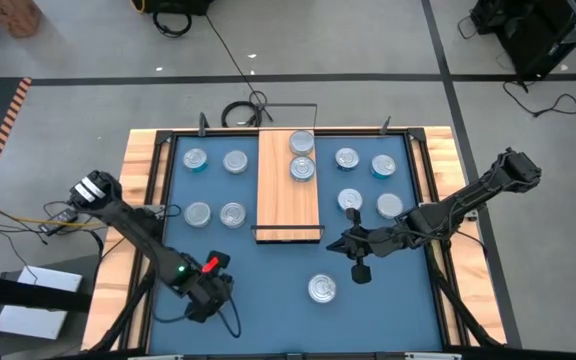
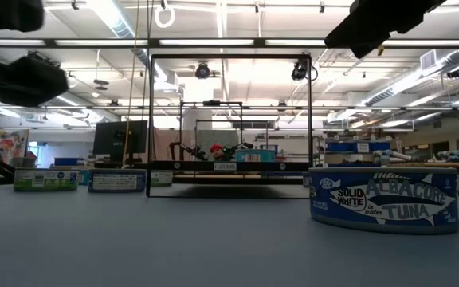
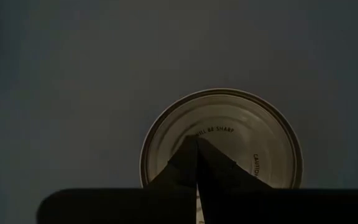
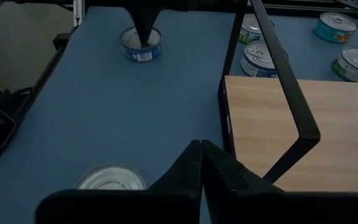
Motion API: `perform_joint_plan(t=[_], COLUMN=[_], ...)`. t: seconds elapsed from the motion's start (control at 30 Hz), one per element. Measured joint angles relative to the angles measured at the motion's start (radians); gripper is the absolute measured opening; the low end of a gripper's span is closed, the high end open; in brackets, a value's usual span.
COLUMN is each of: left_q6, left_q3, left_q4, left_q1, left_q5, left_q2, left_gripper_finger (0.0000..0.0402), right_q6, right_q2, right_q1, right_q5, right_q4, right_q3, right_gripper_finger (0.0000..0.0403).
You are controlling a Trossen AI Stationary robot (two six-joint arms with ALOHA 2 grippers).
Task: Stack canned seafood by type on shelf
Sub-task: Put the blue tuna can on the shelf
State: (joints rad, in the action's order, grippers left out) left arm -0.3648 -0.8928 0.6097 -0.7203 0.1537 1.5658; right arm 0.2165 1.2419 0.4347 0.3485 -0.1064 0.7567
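Two silver-topped tins (image 1: 302, 156) are seen on the far half of the light-wood shelf (image 1: 288, 215), which lies along the middle of the blue surface (image 1: 268, 290). Four tins (image 1: 215, 187) are spread to the left of the shelf and four more (image 1: 365, 180) to its right; a single tin (image 1: 321, 289) lies apart near the front edge. The left tool (image 1: 200, 300) is held low at the front left corner with its fingers (image 3: 194, 165) pressed together above a tin lid (image 3: 229, 134); nothing is gripped. The right tool (image 1: 338, 243) is stretched toward the shelf's near end, just beside its black frame (image 4: 278, 81), fingers (image 4: 201, 165) together and empty.
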Motion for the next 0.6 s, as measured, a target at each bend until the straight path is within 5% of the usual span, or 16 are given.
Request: perform_joint_plan(t=[0.37,0.6], left_q6=[0.251,0.306], left_q3=[0.003,-0.100], left_q4=[-0.086,0.036], left_q1=[0.153,0.161], left_q5=[0.073,0.065], left_q2=[0.005,0.005], left_gripper_finger=[0.0001,0.0001], right_q6=[0.000,-0.001], right_q2=[0.000,0.000], right_q1=[0.010,0.011], right_q5=[0.000,0.000], right_q4=[-0.001,-0.002], right_q3=[0.000,0.000], right_gripper_finger=[0.0019,0.0019])
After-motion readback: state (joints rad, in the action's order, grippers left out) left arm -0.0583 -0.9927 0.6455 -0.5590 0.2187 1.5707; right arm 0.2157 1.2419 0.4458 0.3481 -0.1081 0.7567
